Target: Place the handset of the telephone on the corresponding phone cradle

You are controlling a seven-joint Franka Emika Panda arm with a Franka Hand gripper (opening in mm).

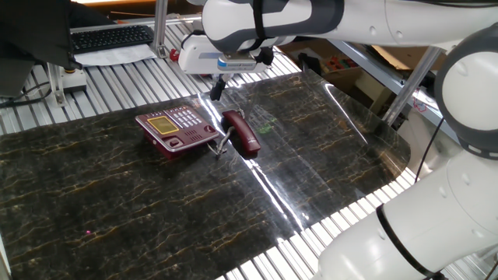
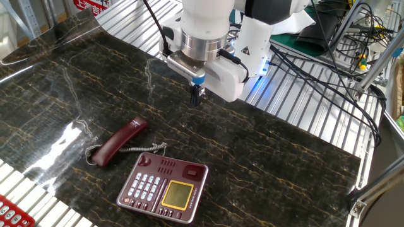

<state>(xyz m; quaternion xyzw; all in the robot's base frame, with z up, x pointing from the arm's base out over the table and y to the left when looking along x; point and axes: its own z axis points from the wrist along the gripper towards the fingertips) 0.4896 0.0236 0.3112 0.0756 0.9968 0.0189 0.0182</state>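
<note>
Your claw (image 2: 197, 98) hangs empty with fingers pinched narrow, well above the handset (image 2: 118, 141) lying on the bench (image 2: 284, 157) just beside the phone (image 2: 165, 186), so open before descending or you'll shove that glossy receiver and snag its cord (image 2: 142, 149).

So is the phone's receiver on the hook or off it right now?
Off. The handset lies flat on the table beside the telephone, joined only by its cord, and the gripper hangs apart from it.
</note>
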